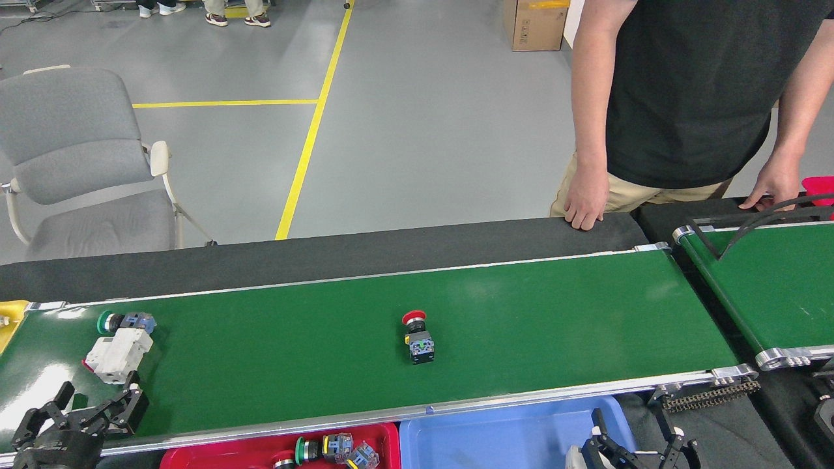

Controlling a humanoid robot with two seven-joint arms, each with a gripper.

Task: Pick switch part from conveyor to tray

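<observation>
On the conveyor, near the middle of the green belt, lies a switch part with a red cap. A green-capped switch part rests at the belt's left end, touching a white breaker block. The red tray below the belt's near rail holds several switch parts. My left gripper is open over the near rail at the lower left, just below the white block. At the bottom right my right gripper is open and empty, beside the blue tray.
A person stands across the belt with one hand on the black padded edge and the other hand by a second green belt at the right. A yellow tray corner shows far left. A grey chair stands behind.
</observation>
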